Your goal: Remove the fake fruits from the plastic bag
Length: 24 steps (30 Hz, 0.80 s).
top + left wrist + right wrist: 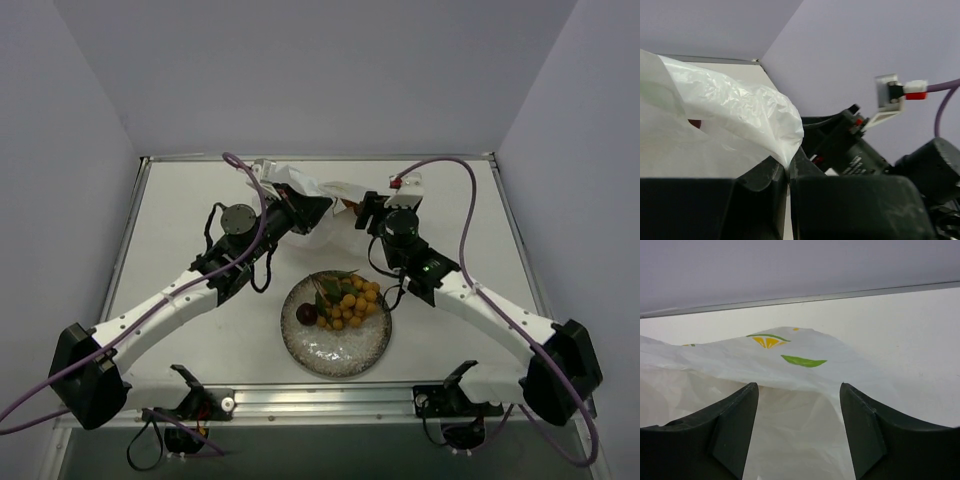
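The plastic bag [283, 181] lies crumpled at the back middle of the table, white with citrus and leaf prints. My left gripper [312, 211] is shut on a pinch of its film [785, 159]. My right gripper [362, 209] stands open just right of the bag; in the right wrist view the bag's mouth [795, 425] lies between its fingers [735, 425], and nothing is held. Two of the fake fruits lie on the plate: a bunch of yellow-orange berries [352, 299] with green leaves and a dark maroon ball [307, 314]. A small dark red patch [694, 122] shows at a fold of the bag.
The round speckled glass plate [338, 360] sits at the near middle between the arms. A raised metal rim [320, 157] runs round the table, with grey walls behind. Purple cables arc over both arms. The right arm's wrist [865, 155] fills the left wrist view's right side.
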Available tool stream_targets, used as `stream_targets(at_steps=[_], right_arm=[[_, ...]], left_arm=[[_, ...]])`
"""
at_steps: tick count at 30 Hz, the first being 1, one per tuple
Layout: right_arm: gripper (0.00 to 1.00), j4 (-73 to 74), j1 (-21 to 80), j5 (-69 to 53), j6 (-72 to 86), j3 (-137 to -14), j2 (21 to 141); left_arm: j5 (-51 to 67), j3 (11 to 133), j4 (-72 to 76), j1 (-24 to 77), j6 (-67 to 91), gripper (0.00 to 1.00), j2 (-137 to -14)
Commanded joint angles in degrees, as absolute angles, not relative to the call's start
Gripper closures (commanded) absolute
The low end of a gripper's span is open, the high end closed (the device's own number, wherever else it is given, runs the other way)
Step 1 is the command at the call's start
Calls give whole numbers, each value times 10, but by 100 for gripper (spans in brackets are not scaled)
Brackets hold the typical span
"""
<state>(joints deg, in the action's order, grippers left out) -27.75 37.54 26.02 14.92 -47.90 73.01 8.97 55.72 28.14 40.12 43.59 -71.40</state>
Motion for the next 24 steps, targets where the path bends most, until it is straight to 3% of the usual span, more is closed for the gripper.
stream_targets(at_steps=[1,4,10,13,14,16,18,21,22,24], right_arm=[[39,-185,374,276,155,-503,666],[38,-168,374,239,163,-508,628],[14,-91,373,227,173,-497,645],[4,-74,362,267,157,-492,655],[4,-67,346,266,156,-494,669],[4,-66,328,265,158,-499,687],[7,-69,306,251,160,-502,720],[26,-109,287,167,156,-505,751],[39,-121,284,139,155,-504,754],[47,-148,274,78,156,-511,762]], left_arm=[[106,620,271,403,439,98,-701],[107,628,257,406,431,98,-698],[80,516,233,401,401,94,-662],[56,464,169,399,375,65,-624],[46,457,146,399,367,45,-598],[6,461,61,398,339,31,-554],[-39,492,-6,396,321,20,-529],[-84,551,-131,395,297,9,-491],[-94,564,-164,394,294,9,-483],[-114,584,-169,393,280,9,-467]])
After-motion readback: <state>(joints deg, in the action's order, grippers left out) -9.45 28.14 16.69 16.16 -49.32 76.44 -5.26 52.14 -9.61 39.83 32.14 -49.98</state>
